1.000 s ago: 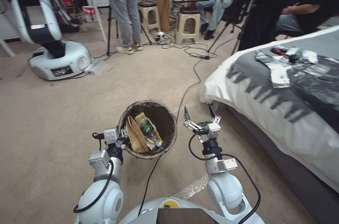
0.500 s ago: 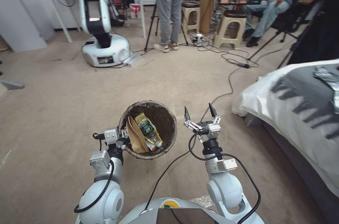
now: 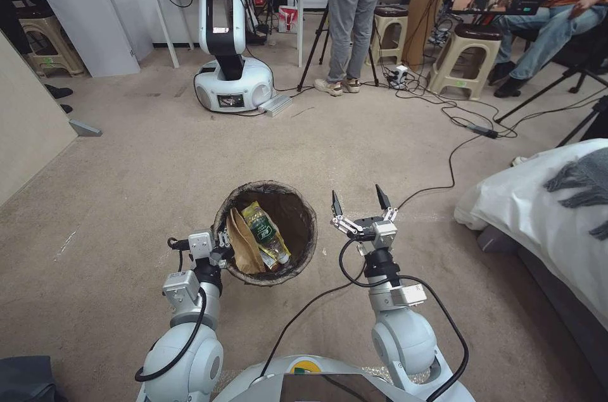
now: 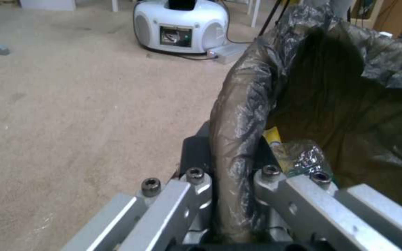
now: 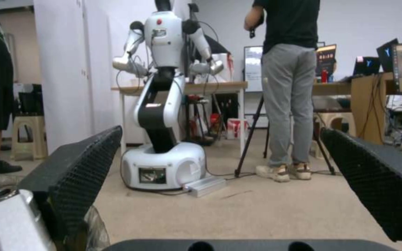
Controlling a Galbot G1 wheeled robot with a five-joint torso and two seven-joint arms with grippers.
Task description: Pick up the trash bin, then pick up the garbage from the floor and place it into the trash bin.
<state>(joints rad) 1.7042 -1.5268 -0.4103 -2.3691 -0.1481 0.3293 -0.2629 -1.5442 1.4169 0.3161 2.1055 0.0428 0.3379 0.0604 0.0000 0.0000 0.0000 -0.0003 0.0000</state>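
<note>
The trash bin [image 3: 297, 206], lined with a dark bag, hangs above the floor [image 3: 139, 180] in front of me. My left gripper [image 3: 221, 249] is shut on the bin's near-left rim [image 4: 238, 139]. Inside lie garbage pieces: a brown paper bag [image 3: 242, 244], a clear green-labelled bottle [image 3: 266, 232] and a yellow wrapper [image 4: 272, 136]. To the right of the bin my right gripper [image 3: 358, 199] is held up open, with nothing between its black fingers [image 5: 77, 164].
Another white robot [image 3: 231, 76] stands ahead by a table. A standing person's legs [image 3: 351, 16], stools [image 3: 461, 57], tripods and floor cables [image 3: 443, 168] lie beyond. A bed with white bedding [image 3: 544, 212] is at the right. A wall panel [image 3: 28, 117] is at the left.
The whole view has swung left: the bed has slid toward the right edge and the other robot toward the middle. Both arms and the bin keep their places before me.
</note>
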